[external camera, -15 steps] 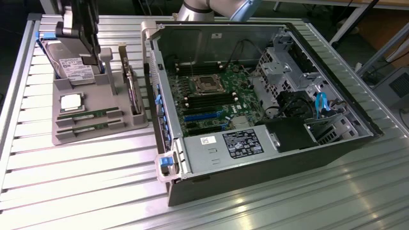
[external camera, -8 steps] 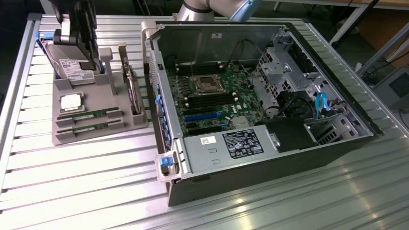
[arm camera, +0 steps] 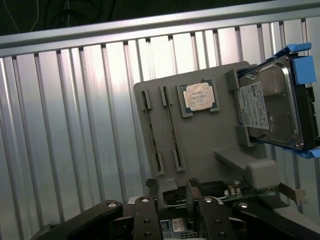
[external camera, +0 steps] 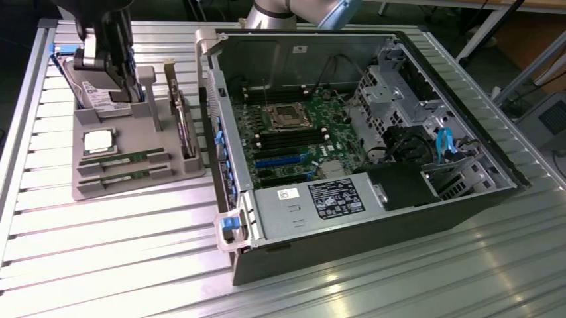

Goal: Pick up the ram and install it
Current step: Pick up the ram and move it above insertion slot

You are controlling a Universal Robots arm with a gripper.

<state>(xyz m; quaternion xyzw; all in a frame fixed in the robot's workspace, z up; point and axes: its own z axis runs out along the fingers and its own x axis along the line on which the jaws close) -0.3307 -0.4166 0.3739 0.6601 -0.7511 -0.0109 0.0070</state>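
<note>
Green ram, grey tray, ribbed silver table, green motherboard

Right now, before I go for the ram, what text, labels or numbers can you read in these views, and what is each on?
Nothing reads clearly; every text is too small or blurred.
white label on the hard drive: print unreadable.
black label on the power supply: unreadable.
white sticker beside it: unreadable.
processor lid: markings unreadable.

ribbed metal table, bright glare on slats; white legs beyond far edge, dark room behind.
</note>
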